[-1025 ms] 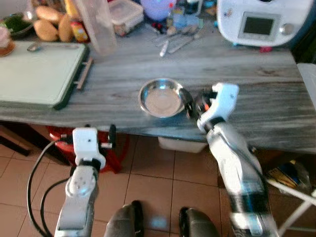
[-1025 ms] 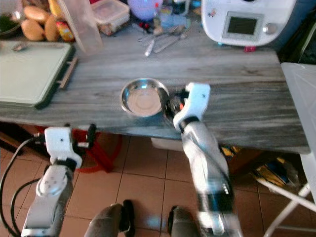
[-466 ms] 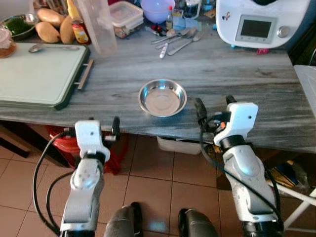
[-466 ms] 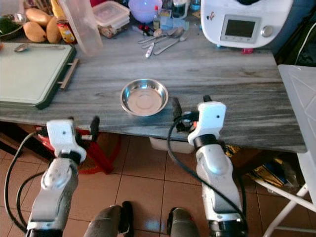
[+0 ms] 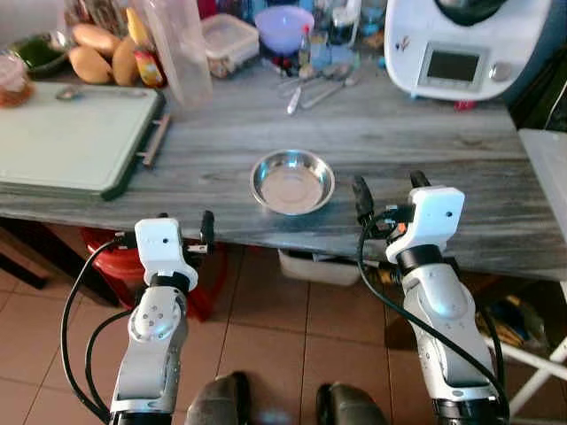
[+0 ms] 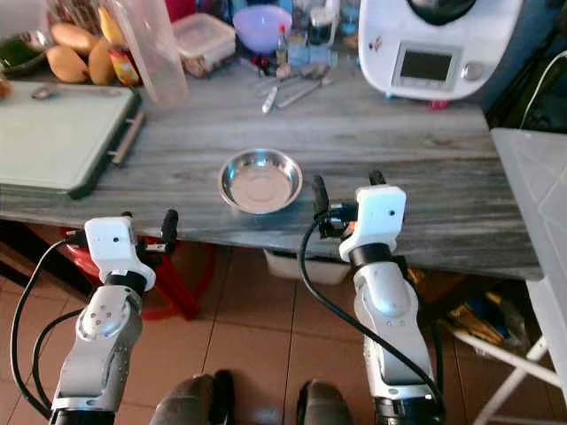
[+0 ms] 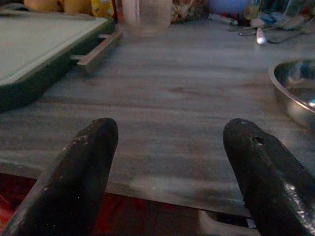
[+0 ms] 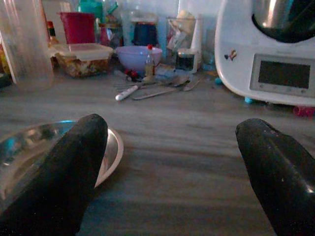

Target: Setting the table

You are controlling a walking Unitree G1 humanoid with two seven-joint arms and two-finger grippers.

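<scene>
Steel bowl (image 5: 292,181) sits empty near the front edge of the grey wood-grain worktop (image 5: 461,168), roughly midway between the two arms. The right claw (image 5: 387,190) hangs at the worktop's edge just beside the bowl, fingers spread wide and holding nothing; the left claw (image 5: 183,235) hovers lower, in front of the edge, equally wide open and empty. Cutlery (image 5: 317,82) lies in a loose heap at the back, near the purple bowl (image 5: 283,16) and the white kitchen machine (image 5: 456,44), with a green-rimmed cutting board (image 5: 71,137) off to the left. The likely next step is backing away from the worktop with both claws empty. To do it well, the robot should probably keep both claws clear of the bowl's rim and the worktop's edge.
</scene>
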